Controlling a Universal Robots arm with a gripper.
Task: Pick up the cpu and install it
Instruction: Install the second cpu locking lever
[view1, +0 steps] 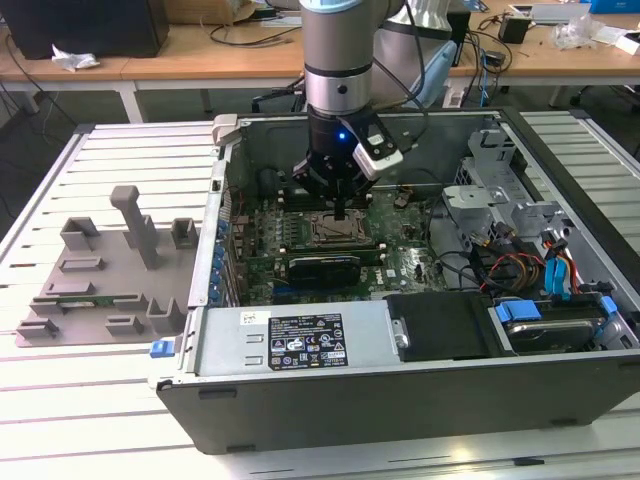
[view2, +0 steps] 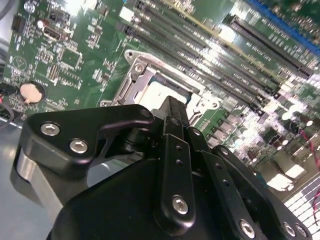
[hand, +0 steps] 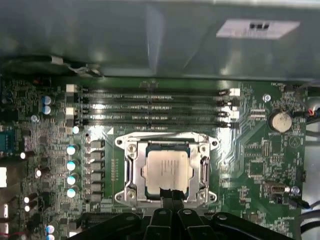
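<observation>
My black gripper (hand: 171, 196) hangs just over the near edge of the flat, silver-topped square cpu (hand: 167, 168), which lies level inside the dark metal-edged socket frame (hand: 131, 167) on the green motherboard (hand: 255, 165) — its fingertips look pressed together at that edge, pinching nothing I can make out. Beyond the frame run the long black memory slots (hand: 155, 107); beside it stand small capacitors (hand: 71, 165) — neither crowds me.
</observation>
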